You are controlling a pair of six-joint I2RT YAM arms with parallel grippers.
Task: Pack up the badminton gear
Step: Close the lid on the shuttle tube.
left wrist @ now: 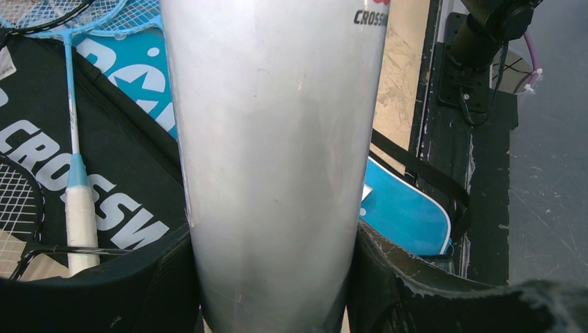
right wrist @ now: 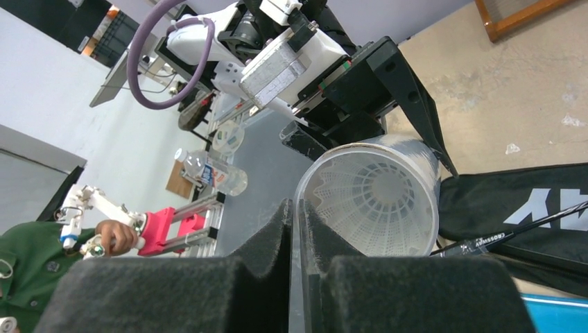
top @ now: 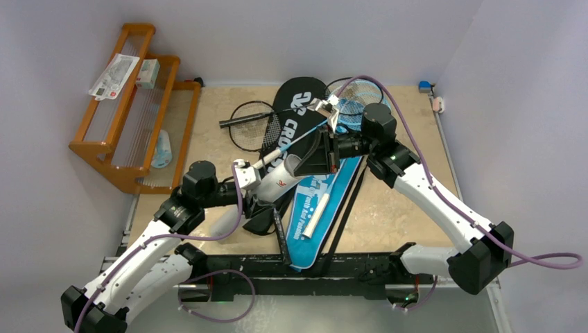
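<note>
I have the white plastic tube (left wrist: 277,139) clamped across its body in the left gripper (left wrist: 274,277), one finger on each side, and held over the narrow end of the black "CROSSWAY" racket-shaped cover (top: 295,104). Its open mouth is tilted up towards the right arm. A white plastic shuttlecock (right wrist: 367,201) sits inside the tube, skirt towards the mouth. The right gripper (right wrist: 298,215) is pinched tight on a thin translucent piece (right wrist: 297,263) that runs edge-on between its pads, just beside the rim. I cannot tell whether this is a cap or part of the tube wall. I judge the step to be closing the tube. To do it well, I would hold the left arm dead steady and bring the piece square to the mouth before pressing. I would also watch the right wrist view so that the shuttlecock's skirt is not caught. The left arm reaches in diagonally towards the cover with its wrist rolled over. The right arm bows outward at the elbow and folds back, with its fingers pointing at the mouth above the cover. The light-blue racket (left wrist: 71,104) lies on the cover.
</note>
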